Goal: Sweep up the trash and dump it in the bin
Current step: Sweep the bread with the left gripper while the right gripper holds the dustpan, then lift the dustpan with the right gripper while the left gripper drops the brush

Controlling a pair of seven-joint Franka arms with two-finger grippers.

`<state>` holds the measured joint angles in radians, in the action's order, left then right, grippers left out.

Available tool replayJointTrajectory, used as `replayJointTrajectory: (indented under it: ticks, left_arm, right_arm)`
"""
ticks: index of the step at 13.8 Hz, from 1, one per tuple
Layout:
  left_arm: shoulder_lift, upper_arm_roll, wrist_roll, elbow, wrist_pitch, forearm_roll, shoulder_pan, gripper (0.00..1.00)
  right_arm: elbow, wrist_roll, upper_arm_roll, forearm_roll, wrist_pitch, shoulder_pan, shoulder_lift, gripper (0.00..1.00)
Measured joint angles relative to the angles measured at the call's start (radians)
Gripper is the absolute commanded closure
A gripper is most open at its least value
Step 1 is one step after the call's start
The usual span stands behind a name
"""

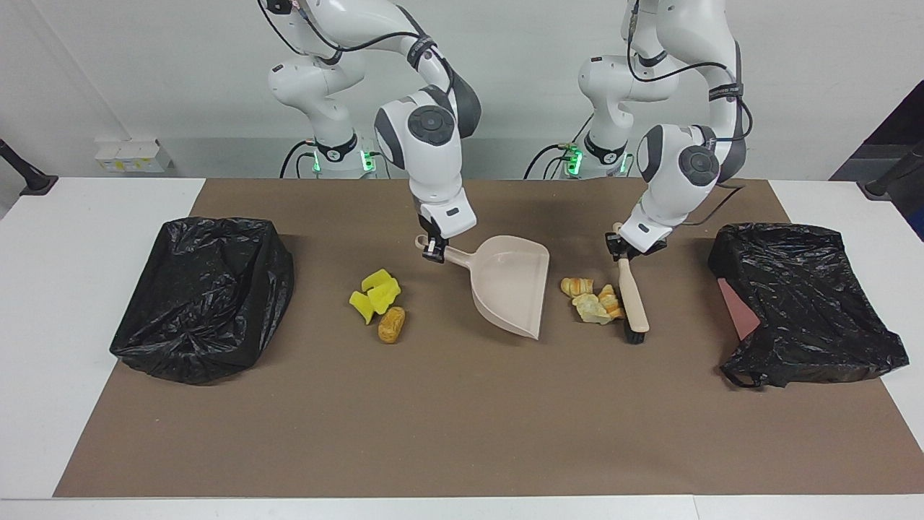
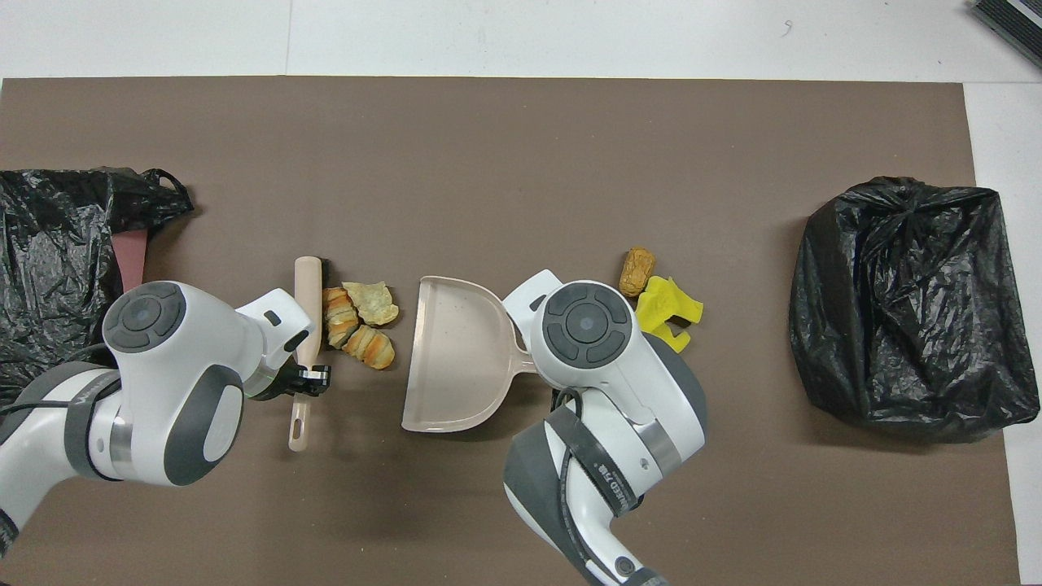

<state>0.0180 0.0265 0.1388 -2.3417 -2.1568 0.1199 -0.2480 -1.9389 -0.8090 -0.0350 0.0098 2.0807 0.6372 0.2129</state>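
My right gripper point(image 1: 433, 249) is shut on the handle of the beige dustpan point(image 1: 509, 289), whose open mouth faces the tan-orange bread-like trash chunks point(image 1: 592, 297) a short gap away. My left gripper point(image 1: 622, 248) is shut on the handle of the beige brush point(image 1: 632, 296). The brush lies against the chunks on the side toward the left arm's end, its black bristles low on the mat. In the overhead view the chunks point(image 2: 358, 325) sit between the brush point(image 2: 308, 301) and the dustpan point(image 2: 456, 366). Yellow sponge pieces point(image 1: 377, 292) and a brown roll point(image 1: 391, 325) lie beside the dustpan, toward the right arm's end.
A bin lined with a black bag point(image 1: 206, 296) stands at the right arm's end of the brown mat point(image 1: 433, 433). A crumpled black bag point(image 1: 801, 303) over something reddish lies at the left arm's end. White table borders the mat.
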Motion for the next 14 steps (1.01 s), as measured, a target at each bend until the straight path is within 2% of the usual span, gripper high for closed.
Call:
replayJointTrajectory:
  ticks: [7, 9, 12, 14]
  left_arm:
    - [0.009, 0.004, 0.091, -0.001, 0.000, 0.188, -0.224, 1.00]
    - [0.014, 0.005, 0.147, 0.001, -0.001, 0.207, -0.283, 1.00]
    - [0.021, -0.008, 0.169, 0.029, 0.006, 0.214, -0.289, 1.00]
    - [0.025, -0.020, 0.166, 0.077, 0.064, 0.214, -0.236, 1.00]
  right_arm:
    - [-0.023, 0.042, 0.000, 0.003, 0.024, 0.008, -0.001, 1.00]
    - [-0.024, 0.042, 0.000, 0.003, 0.024, 0.007, -0.001, 1.00]
    - [-0.025, 0.042, -0.001, 0.003, 0.024, 0.005, -0.001, 1.00]
    - [-0.025, 0.042, -0.001, 0.003, 0.024, 0.002, -0.001, 1.00]
